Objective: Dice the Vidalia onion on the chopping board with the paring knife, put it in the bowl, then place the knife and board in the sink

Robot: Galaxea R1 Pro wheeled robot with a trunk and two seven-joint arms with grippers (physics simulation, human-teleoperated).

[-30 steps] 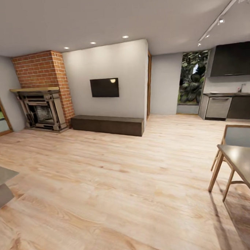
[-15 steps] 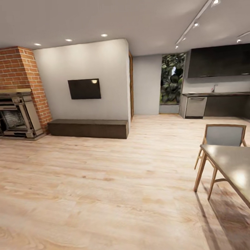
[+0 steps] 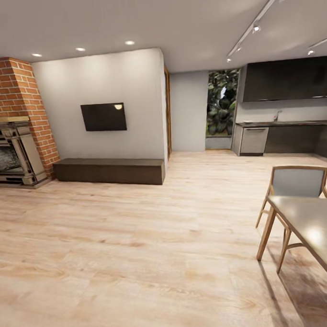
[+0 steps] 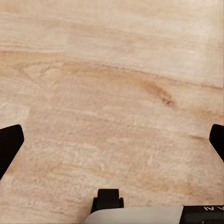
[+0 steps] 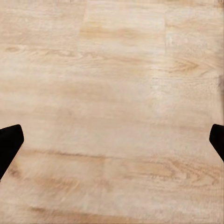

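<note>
1. Fingers of the left gripper [image 4: 112,140] sit spread wide at the frame edges, grasping nothing, over bare wood floor [image 4: 112,84].
2. Fingers of the right gripper [image 5: 112,140] are likewise parted and empty above the floor.
3. From the head view we see the countertop [image 3: 286,124] far off at the right, with a tap where the sink [image 3: 278,121] lies; the basin itself is too small to make out.
4. Nearer on the right stand a chair [image 3: 294,183] and a table [image 3: 315,227]; a low bench [image 3: 108,170], wall television [image 3: 103,117] and brick fireplace [image 3: 15,118] line the left.

left claw [image 4: 112,140] spread wide, right claw [image 5: 112,140] spread wide, both empty
</note>
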